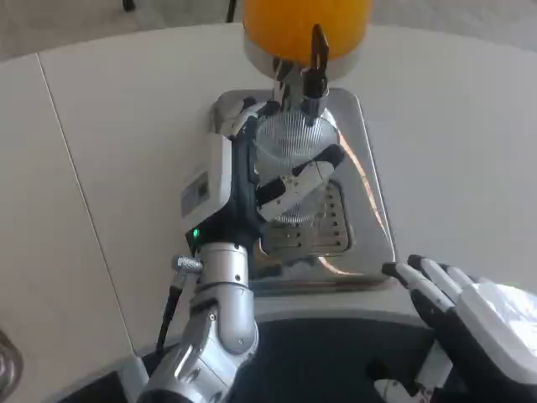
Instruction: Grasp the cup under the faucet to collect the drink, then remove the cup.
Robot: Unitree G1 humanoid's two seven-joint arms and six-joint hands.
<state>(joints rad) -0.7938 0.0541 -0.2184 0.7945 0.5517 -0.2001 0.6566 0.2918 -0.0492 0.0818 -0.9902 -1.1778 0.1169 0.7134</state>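
Fingers (pixel 304 178) of the left hand (pixel 252 180) are open around the clear ribbed plastic cup (pixel 294 151), no longer holding it, at the middle of the frame, right under the black-handled faucet (pixel 315 63) of the orange drink dispenser (pixel 306 25) at the top. The cup sits over the slotted grille of the shiny steel drip tray (pixel 369 218), and I can't tell if any drink is in it. Right hand (pixel 470 315) waits at the lower right with its fingers spread, touching nothing. Tbh the trick for this step looks like keeping the cup mouth lined up under the spout and standing upright, then taking it with a firm but not crushing grip since thin plastic probably flexes. I'd leave it standing while it fills, then pull it out low and level toward the bottom of the frame so nothing slops.
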